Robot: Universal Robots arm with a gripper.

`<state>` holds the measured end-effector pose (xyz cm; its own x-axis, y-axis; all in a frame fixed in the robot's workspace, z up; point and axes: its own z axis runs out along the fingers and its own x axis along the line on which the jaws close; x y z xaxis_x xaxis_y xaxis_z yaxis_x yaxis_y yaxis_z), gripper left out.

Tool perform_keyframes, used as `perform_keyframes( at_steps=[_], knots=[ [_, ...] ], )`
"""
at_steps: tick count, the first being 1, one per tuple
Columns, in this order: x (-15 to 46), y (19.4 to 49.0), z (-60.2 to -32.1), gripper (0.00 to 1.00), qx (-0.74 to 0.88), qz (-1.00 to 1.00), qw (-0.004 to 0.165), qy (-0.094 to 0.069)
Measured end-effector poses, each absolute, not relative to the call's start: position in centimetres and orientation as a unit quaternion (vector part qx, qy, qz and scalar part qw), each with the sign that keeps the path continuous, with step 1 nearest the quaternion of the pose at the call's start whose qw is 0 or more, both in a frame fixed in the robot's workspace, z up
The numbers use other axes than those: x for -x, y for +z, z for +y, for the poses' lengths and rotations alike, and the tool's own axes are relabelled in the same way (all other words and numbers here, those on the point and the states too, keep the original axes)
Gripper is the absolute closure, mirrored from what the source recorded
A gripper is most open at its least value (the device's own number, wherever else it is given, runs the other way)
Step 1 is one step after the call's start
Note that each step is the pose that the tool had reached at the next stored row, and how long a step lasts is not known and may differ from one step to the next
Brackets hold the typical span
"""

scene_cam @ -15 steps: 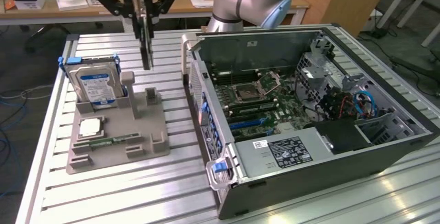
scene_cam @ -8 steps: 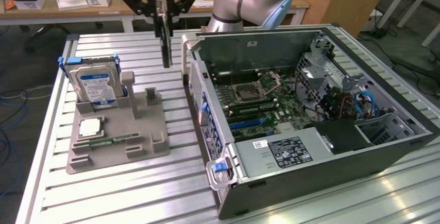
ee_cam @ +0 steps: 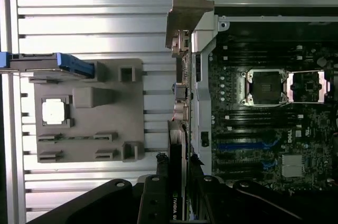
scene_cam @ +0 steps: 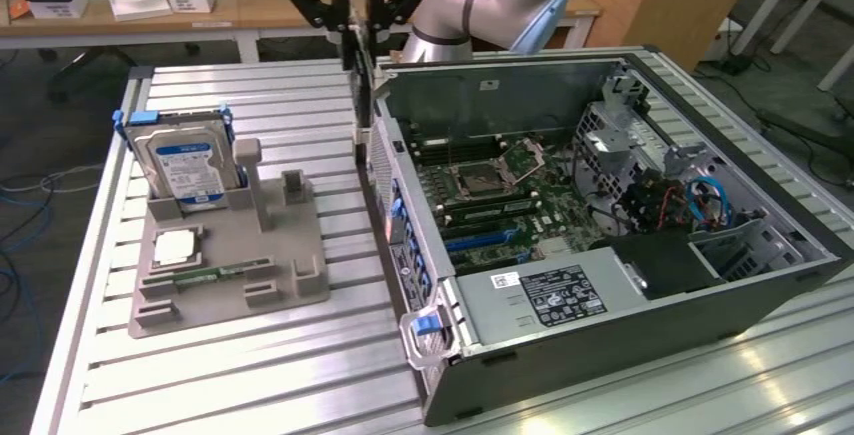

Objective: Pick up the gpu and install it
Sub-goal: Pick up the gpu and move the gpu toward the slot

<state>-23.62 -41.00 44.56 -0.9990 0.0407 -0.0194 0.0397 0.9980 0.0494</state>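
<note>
The gpu [scene_cam: 360,95] hangs edge-on from my gripper [scene_cam: 358,23], a thin dark card held upright over the open computer case's [scene_cam: 441,375] wall on the exterior view's left. In the wrist view the gpu [ee_cam: 177,145] runs away from the fingers [ee_cam: 153,197], and its silver bracket [ee_cam: 187,7] is at the far end. The gripper [ee_cam: 177,187] is shut on the card's two faces. Beside the card lies the motherboard [scene_cam: 514,200] with its blue slots [ee_cam: 240,146]. I cannot tell whether the card's lower end touches the case wall.
A grey holder block [scene_cam: 227,265] stands on the slatted metal table [scene_cam: 267,375] to the exterior view's left of the case. It carries a blue-labelled hard drive [scene_cam: 187,160], a square chip [scene_cam: 178,247] and a green memory stick [scene_cam: 200,277]. A desk [scene_cam: 80,20] with boxes stands behind.
</note>
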Motion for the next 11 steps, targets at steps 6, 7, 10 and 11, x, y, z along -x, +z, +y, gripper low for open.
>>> perform_keyframes(
  at_steps=[6, 7, 10, 11],
  knots=[
    [20.9, 44.6, -41.0, 0.74, -0.020, 0.999, 0.010, 0.024],
    [20.4, 44.6, -41.1, 0.74, -0.020, 0.999, 0.010, 0.024],
    [19.0, 44.6, -41.1, 0.74, -0.020, 0.999, 0.010, 0.025],
    [18.6, 44.6, -41.1, 0.74, -0.020, 0.999, 0.010, 0.025]
  ],
)
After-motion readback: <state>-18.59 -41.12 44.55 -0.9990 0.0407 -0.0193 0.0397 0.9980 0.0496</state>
